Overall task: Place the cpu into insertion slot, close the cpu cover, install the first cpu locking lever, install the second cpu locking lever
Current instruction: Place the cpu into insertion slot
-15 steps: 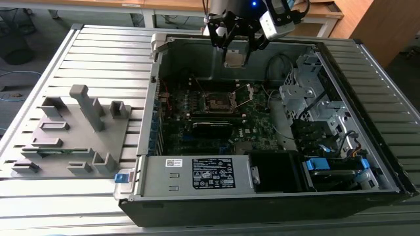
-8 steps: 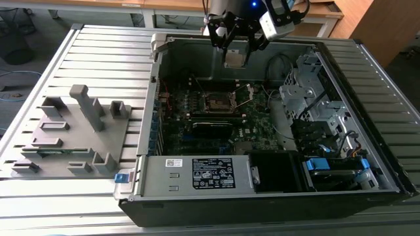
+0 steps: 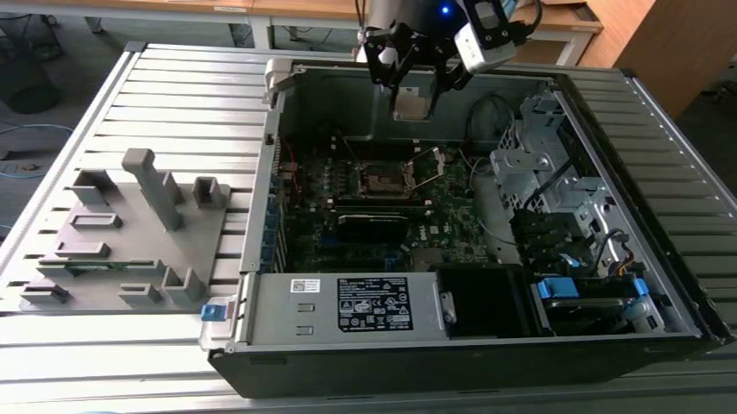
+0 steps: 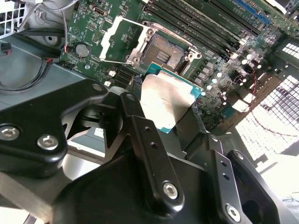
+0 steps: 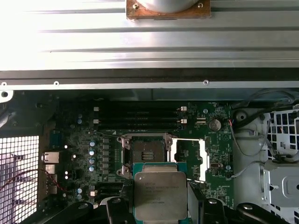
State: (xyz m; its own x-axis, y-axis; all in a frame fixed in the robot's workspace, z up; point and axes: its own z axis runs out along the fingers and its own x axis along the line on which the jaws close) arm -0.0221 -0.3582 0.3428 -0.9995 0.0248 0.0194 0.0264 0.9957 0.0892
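My gripper (image 3: pixel 412 97) hangs over the back of the open computer case (image 3: pixel 261 259), shut on the cpu (image 3: pixel 412 107). In both wrist views the cpu (image 5: pixel 161 195) (image 4: pixel 167 99) is a flat square chip with a dull grey metal top, pinched at two opposite edges between the black fingers (image 5: pixel 120 207). It is held well above the motherboard. Below it, the insertion slot (image 5: pixel 144 153) (image 4: pixel 164 50) (image 3: pixel 384 179) lies open, dark and square with a silvery rim. The cpu cover (image 5: pixel 189 154) (image 4: pixel 122 38) is swung back beside the slot, a thin silvery frame.
Long black memory slots (image 5: pixel 138 116) run beside the socket. A drive cage and cables (image 3: pixel 541 172) fill the case at the exterior view's right, with a power supply (image 3: pixel 345 302) at the front. A grey fixture plate with upright blocks (image 3: pixel 127 233) lies on the slatted table at the left.
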